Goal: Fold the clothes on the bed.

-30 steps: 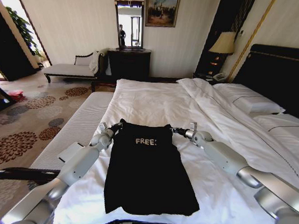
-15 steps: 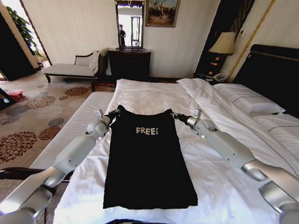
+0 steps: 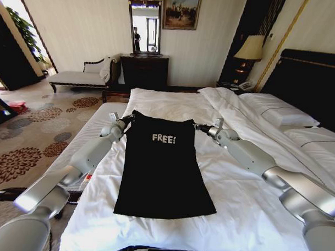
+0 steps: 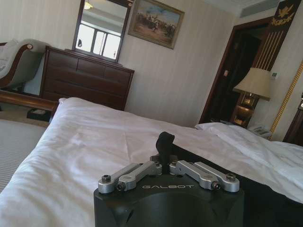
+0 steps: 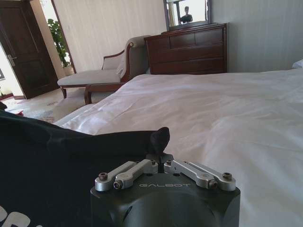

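**Shirt stretched flat between two grippers**

The bed [image 3: 173, 112] carries the T-shirt [image 3: 163, 169] lengthwise near its left edge, "FREE!" facing up. The left gripper [image 3: 125, 119] and right gripper [image 3: 199, 126] each pinch a shoulder corner, jaws closed on fabric, apparently to keep it taut and flat for folding.

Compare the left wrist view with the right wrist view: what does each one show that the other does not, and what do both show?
Left wrist view alone: a lamp, a painting and the left gripper pinching black fabric. Right wrist view alone: a dark door, a potted plant and the right gripper shut on the T-shirt. Both share the white bed, the dark dresser, the chaise and the mirror.
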